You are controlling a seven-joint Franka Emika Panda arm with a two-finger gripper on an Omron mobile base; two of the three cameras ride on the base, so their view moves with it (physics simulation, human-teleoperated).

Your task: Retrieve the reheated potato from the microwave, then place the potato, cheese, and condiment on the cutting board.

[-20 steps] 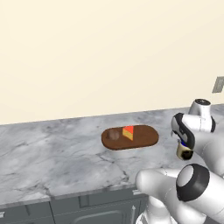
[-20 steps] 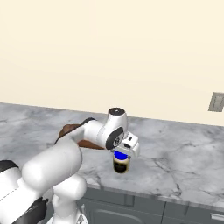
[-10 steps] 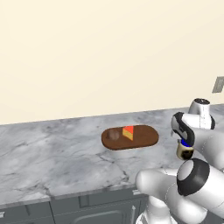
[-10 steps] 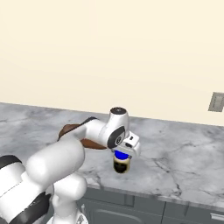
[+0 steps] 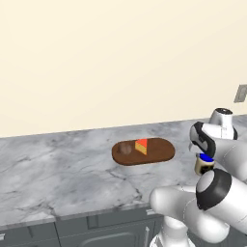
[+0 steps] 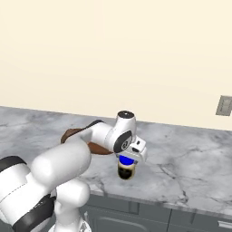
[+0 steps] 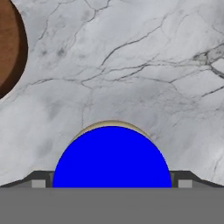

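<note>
One condiment (image 6: 126, 168) left: rigid, light, slick; grip at cap. Gripper (image 6: 128, 164) straddling it, closure indeterminate; board (image 5: 159, 150) at nine o'clock.

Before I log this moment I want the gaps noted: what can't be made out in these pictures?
- Gripper finger tips: hand view, covered by the condiment cap and bottom band, so grip cannot be confirmed.
- Condiment body: left base view, partly behind the arm.
- Cutting board: right base view, mostly behind the arm; hand view, cut off by the left edge.
- Potato: left base view, small, dark against the board beside the cheese.
</note>
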